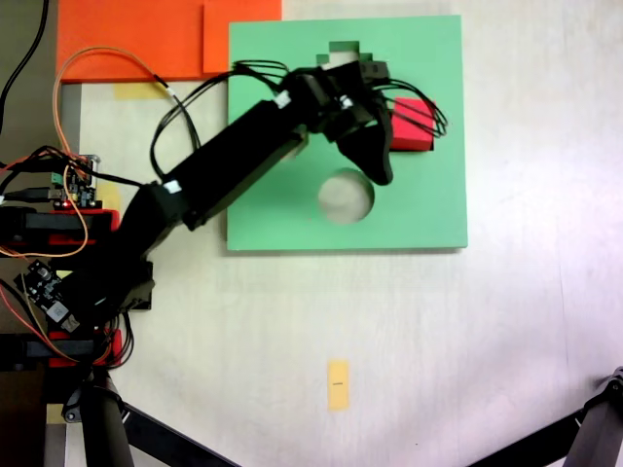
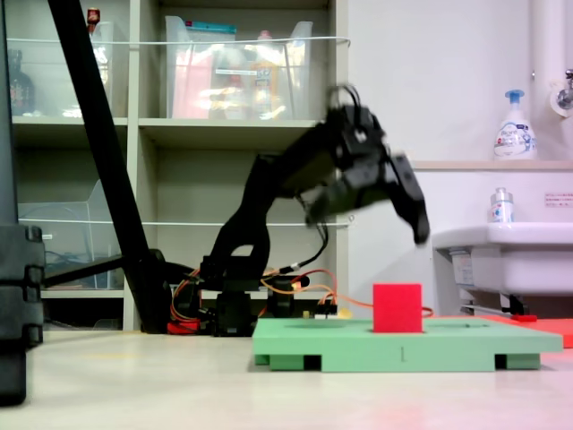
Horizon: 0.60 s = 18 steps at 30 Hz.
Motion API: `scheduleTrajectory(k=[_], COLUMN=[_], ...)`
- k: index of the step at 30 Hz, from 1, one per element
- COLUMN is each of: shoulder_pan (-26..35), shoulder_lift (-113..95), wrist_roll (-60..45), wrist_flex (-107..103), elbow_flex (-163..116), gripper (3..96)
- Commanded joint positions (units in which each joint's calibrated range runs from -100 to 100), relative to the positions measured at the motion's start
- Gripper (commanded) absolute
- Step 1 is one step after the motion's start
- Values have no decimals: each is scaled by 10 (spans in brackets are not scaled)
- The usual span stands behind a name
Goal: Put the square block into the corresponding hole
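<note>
The square block (image 1: 414,126) is a bright red cube standing upright on the right half of the green foam board (image 1: 428,204). In the second exterior view the block (image 2: 397,308) rests on the board (image 2: 358,345) with nothing touching it. The corresponding hole does not show; it may lie under the cube, but I cannot tell whether the cube is sunk in. My gripper (image 1: 382,122) hangs well above the block and slightly to the second exterior view's left (image 2: 372,222), open wide and empty. The cross cutout (image 1: 343,51) and the round cutout (image 1: 346,195) are bare.
Orange foam slabs (image 1: 146,39) lie past the board's top-left corner. My arm's base and wired circuit boards (image 1: 58,195) fill the first exterior view's left edge. A yellow tape mark (image 1: 338,384) lies on the table below the board. Tripod legs (image 1: 594,428) cross the bottom corners.
</note>
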Motion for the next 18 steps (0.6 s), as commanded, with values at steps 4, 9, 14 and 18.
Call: scheduleTrajectory(k=[4,9,14,18], shoulder_pan=[-33,-119,-159,-170], shoulder_lift=[-369,-548,-621,-898], wrist_roll=[-285,-424,-466,-476], wrist_flex=[-110,-62,-24,351], elbow_flex=[37,37,-98,-641], gripper=[932,654,613,592])
